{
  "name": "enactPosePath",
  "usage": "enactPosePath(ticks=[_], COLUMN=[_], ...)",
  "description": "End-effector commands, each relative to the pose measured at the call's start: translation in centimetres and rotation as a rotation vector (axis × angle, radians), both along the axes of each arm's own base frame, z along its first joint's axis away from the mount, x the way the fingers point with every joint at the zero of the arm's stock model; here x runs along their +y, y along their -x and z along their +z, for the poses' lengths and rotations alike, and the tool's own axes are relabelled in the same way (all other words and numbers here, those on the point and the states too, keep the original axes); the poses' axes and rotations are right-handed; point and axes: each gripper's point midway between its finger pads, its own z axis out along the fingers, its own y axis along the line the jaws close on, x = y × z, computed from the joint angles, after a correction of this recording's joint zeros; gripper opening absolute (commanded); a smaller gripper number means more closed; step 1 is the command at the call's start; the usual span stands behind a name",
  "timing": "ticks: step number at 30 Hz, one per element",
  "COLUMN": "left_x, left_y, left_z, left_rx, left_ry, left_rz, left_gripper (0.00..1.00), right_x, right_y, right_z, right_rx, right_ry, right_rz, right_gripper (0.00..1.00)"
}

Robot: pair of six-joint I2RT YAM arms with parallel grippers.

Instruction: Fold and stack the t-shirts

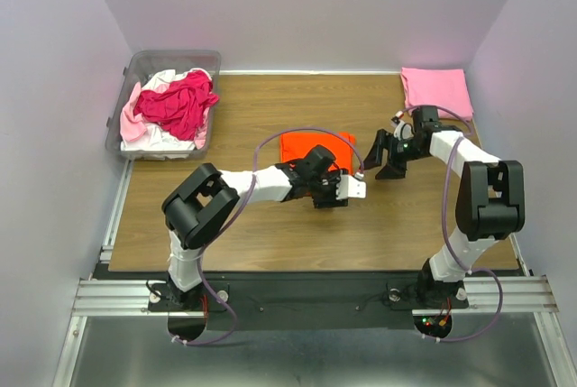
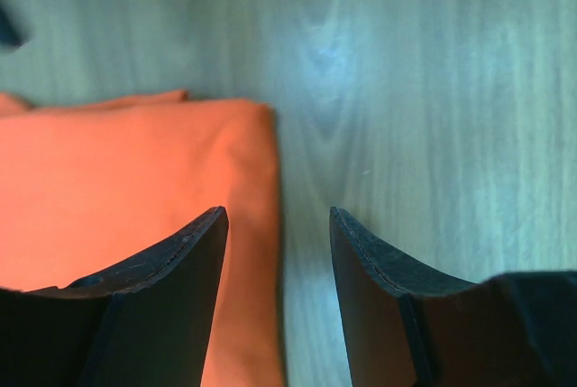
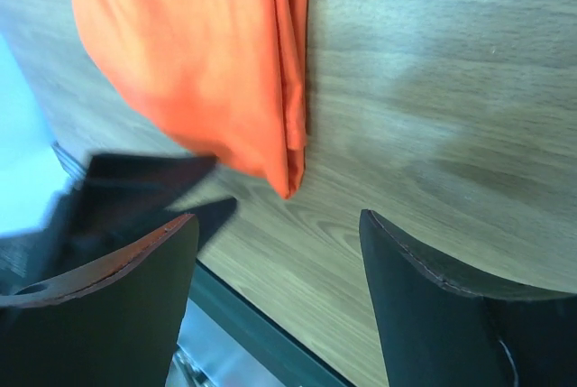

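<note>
Left hand [image 2: 278, 216] hangs open and empty at the right edge of the folded orange shirt [image 1: 302, 145] in mid-desk [image 1: 270, 225], one finger [image 2: 171, 270] over the cloth and the other over bare wood; whether it touches cannot be told. Right hand [image 3: 275, 216], spread wider, holds nothing and hovers just beside the shirt's right side. A folded pink shirt [image 1: 436, 89] lies at the far right corner. Crimson, pale pink and white shirts [image 1: 185, 103] are heaped in the bin [image 1: 135, 71], far left.
</note>
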Motion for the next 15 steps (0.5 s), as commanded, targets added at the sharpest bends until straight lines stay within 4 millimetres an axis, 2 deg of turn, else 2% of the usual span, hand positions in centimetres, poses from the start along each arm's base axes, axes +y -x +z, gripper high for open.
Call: enactPosePath(ticks=[1,8,11,12,15], left_x=[-2.4,-3.3,-3.4,-3.5,-4.0], left_y=[-0.1,-1.4,-1.6,-1.8,-2.1], left_z=[1.7,-0.5,-1.3,-1.1,-0.2], left_rx=[-0.076,-0.077,-0.071,-0.072,-0.054], left_ry=[0.037,-0.003,-0.014,-0.008,0.021], left_rz=[-0.074,-0.033,-0.029,-0.027,-0.008], left_gripper=[0.6,0.55,0.44,0.36,0.21], right_x=[0.2,0.4,0.4,0.4,0.6], right_y=[-0.8,-0.1,0.5,0.3,0.5], right_z=[-0.4,-0.9,-1.8,-1.9,-2.4], right_rx=[-0.003,0.019,0.05,0.034,0.027], right_ry=[0.0,-0.019,-0.018,-0.021,-0.039], right_rz=[-0.063,-0.088,-0.126,-0.13,-0.145], right_gripper=[0.78,0.79,0.8,0.8,0.8])
